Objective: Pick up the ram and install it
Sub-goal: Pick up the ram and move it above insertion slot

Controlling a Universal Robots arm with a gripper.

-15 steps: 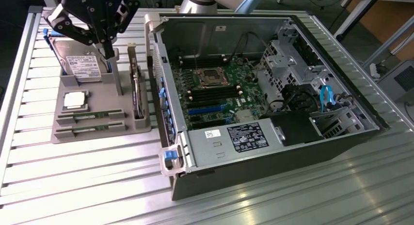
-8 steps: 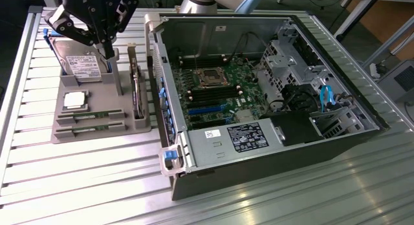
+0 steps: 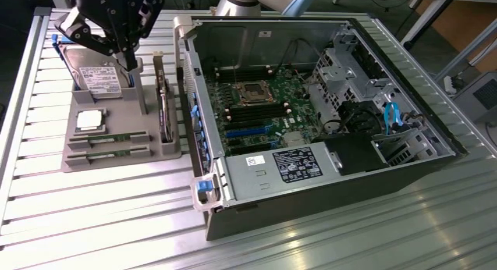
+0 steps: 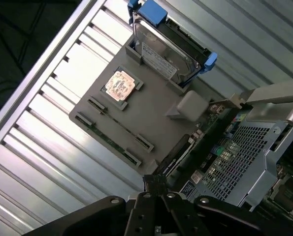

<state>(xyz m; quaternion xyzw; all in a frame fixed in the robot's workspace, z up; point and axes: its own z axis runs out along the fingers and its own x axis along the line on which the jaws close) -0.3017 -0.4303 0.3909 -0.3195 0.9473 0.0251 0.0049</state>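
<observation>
Two ram sticks lie side by side in the front slots of a grey holder tray (image 3: pixel 124 165): one ram (image 3: pixel 109 139) and its twin (image 3: pixel 107 156) just in front of it. In the wrist view, a green ram edge (image 4: pixel 108 139) shows between the tray's clips. My gripper (image 3: pixel 124 64) hangs high above the front right of the tray, near the right ends of the sticks. Its black fingertips (image 4: pixel 155 183) are shut together with nothing between them.
On the tray are a silver hard drive (image 3: pixel 97 72) in blue rails, a processor chip (image 3: pixel 89 120) and an upright expansion card (image 3: pixel 163 104). At the exterior view's right lies an open computer case (image 3: pixel 404 165), its motherboard (image 3: pixel 260 107) exposed. All rest on a slatted metal table (image 3: pixel 93 212).
</observation>
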